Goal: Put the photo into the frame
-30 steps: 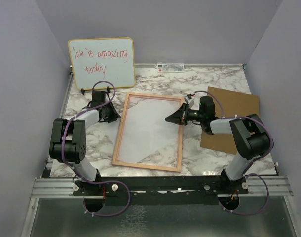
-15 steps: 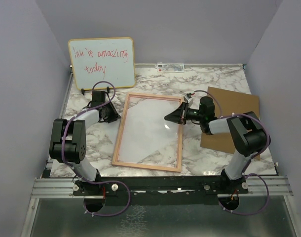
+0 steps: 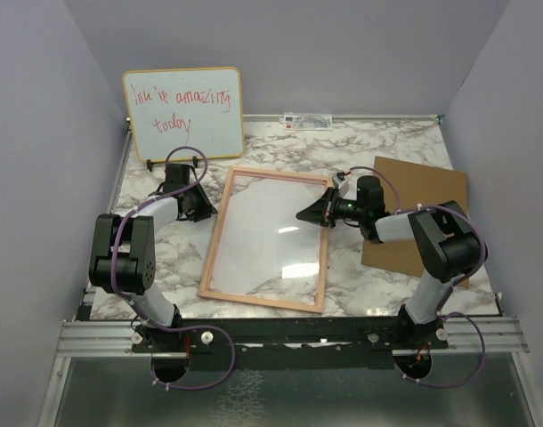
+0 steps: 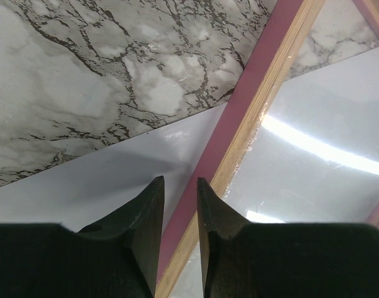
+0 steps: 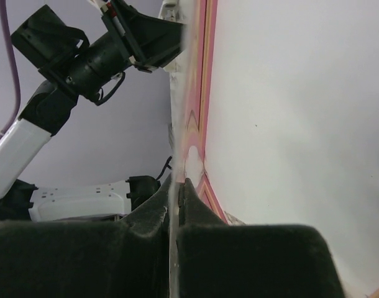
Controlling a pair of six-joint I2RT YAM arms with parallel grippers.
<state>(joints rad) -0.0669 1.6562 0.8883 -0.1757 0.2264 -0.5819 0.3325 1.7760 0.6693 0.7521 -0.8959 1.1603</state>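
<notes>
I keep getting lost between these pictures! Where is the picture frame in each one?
Top view: the frame sits in the middle, tall and a bit slanted.
Left wrist view: the frame's pink edge slants from top right to the bottom, behind the left pincer.
Right wrist view: the frame's pink edge is a thin strip up the middle.
Same in all: the photo, white back showing.

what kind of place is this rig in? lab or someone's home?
Probably a lab robot cell, not a home: plain walls box in a marble-look table, the left arm and right arm are bolted to a metal rail, and a whiteboard stands at the back.
</notes>
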